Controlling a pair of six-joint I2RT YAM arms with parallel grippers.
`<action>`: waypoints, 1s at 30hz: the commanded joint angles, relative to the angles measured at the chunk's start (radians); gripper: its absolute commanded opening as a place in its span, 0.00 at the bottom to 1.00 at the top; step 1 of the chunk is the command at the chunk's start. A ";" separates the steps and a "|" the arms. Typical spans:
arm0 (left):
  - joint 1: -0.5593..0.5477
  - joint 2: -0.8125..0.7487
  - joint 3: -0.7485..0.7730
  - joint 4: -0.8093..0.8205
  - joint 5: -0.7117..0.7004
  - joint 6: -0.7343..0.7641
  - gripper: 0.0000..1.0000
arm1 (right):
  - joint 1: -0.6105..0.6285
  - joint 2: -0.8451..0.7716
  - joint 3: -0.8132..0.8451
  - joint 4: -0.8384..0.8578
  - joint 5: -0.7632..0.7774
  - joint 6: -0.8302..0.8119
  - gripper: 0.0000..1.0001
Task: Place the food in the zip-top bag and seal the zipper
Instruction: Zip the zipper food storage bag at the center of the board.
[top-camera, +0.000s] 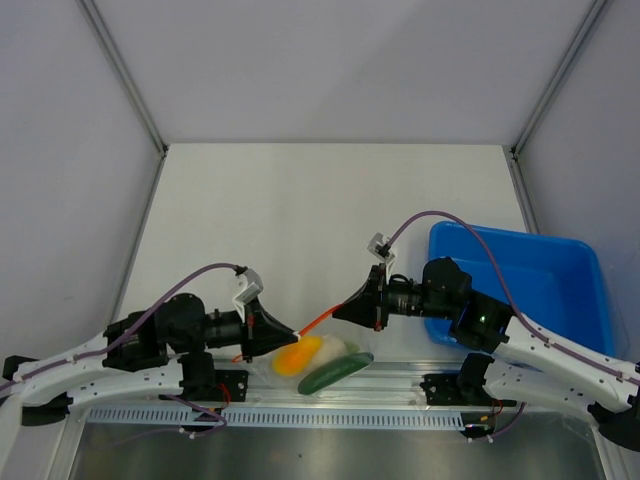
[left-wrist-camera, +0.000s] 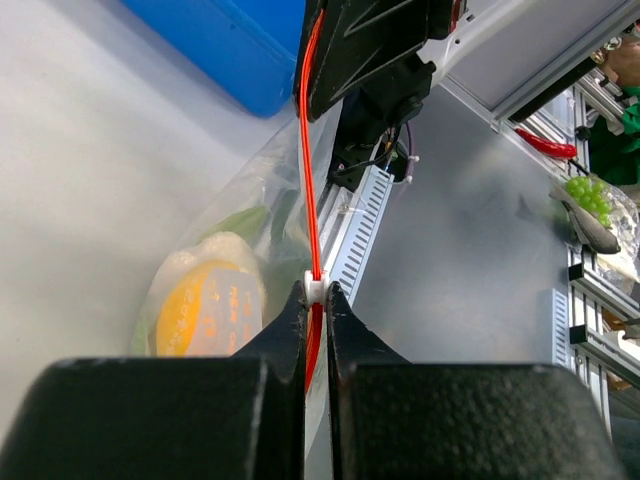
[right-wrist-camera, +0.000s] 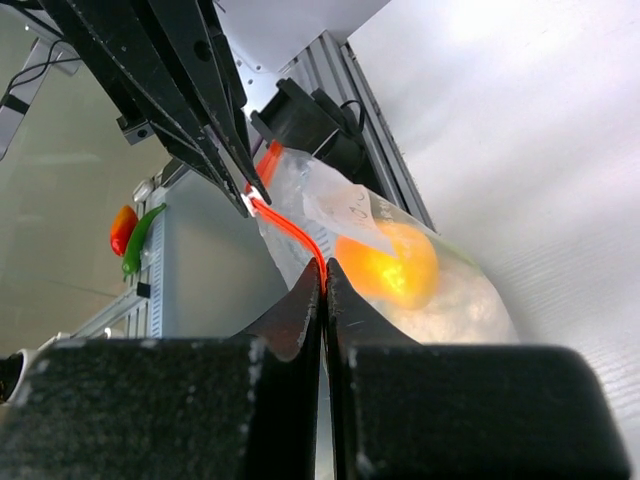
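The clear zip-top bag (left-wrist-camera: 270, 190) hangs stretched between my two grippers just above the table's near edge. Inside it are the yellow-orange fruit (top-camera: 297, 356), the pale leafy lump (top-camera: 341, 346) and the dark green cucumber (top-camera: 335, 373). The orange-red zipper (top-camera: 316, 322) runs taut from one gripper to the other. My left gripper (left-wrist-camera: 316, 296) is shut on the zipper at its small white slider (left-wrist-camera: 316, 287). My right gripper (right-wrist-camera: 325, 277) is shut on the other end of the zipper (right-wrist-camera: 290, 230). The fruit (right-wrist-camera: 385, 265) shows through the plastic just beyond its fingers.
A blue plastic tray (top-camera: 520, 290) stands at the right, beside the right arm. An aluminium rail (top-camera: 300, 400) runs along the near table edge under the bag. Off the table lie toy chilli peppers (right-wrist-camera: 130, 235) and green grapes (left-wrist-camera: 585, 195).
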 joint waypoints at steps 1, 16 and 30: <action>-0.001 -0.029 -0.006 -0.024 0.002 -0.030 0.01 | -0.014 -0.033 0.001 0.009 0.065 -0.004 0.00; -0.001 -0.074 0.008 -0.095 -0.022 -0.046 0.01 | -0.049 -0.079 -0.009 -0.054 0.097 -0.012 0.00; -0.001 -0.106 0.037 -0.171 -0.077 -0.063 0.00 | -0.095 -0.162 -0.019 -0.155 0.157 -0.019 0.00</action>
